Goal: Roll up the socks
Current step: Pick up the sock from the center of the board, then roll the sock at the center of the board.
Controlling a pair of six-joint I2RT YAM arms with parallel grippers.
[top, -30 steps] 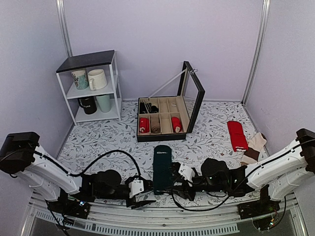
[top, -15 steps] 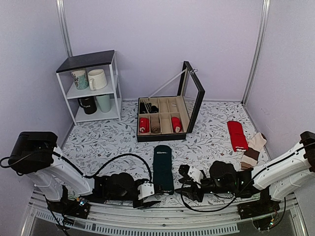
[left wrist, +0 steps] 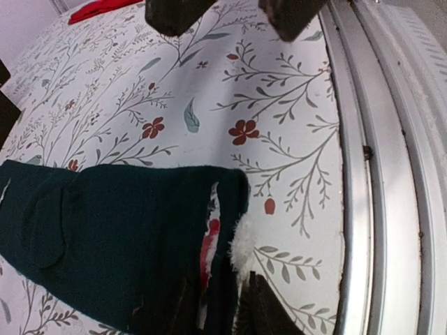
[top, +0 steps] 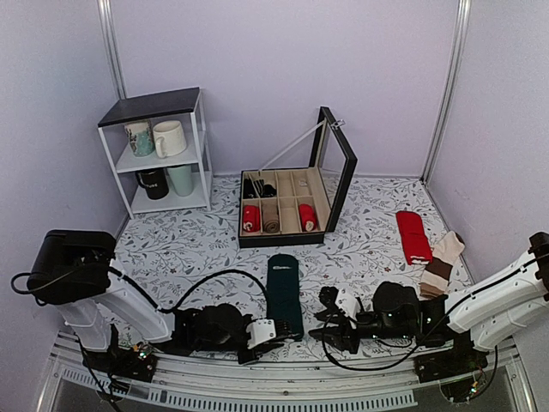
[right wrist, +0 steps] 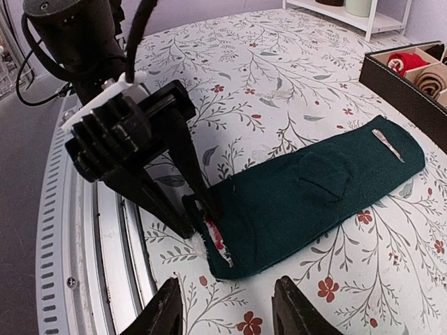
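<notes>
The dark teal socks (top: pixel 283 287) lie as a long flat strip on the floral tablecloth, rounded end toward the box. My left gripper (top: pixel 276 332) is at their near end. In the right wrist view its two black fingers (right wrist: pixel 199 216) pinch the folded edge of the socks (right wrist: pixel 314 192), where red lining and white fuzz show. In the left wrist view the socks (left wrist: pixel 119 237) fill the lower left and the left gripper (left wrist: pixel 216 296) holds their edge. My right gripper (top: pixel 322 316) stands open just right of that end, its jaws (right wrist: pixel 229 307) apart over bare cloth.
An open black compartment box (top: pixel 336 184) with red and beige rolls stands behind the socks. A white shelf (top: pixel 202 137) holding mugs is at the back left. Red socks (top: pixel 413 236) and beige-and-brown socks (top: pixel 442 262) lie at the right. A metal rail (left wrist: pixel 391 174) borders the table's near edge.
My left gripper slid right to the socks' near end and closed on the edge. The right gripper drew back to the right, away from the socks.
</notes>
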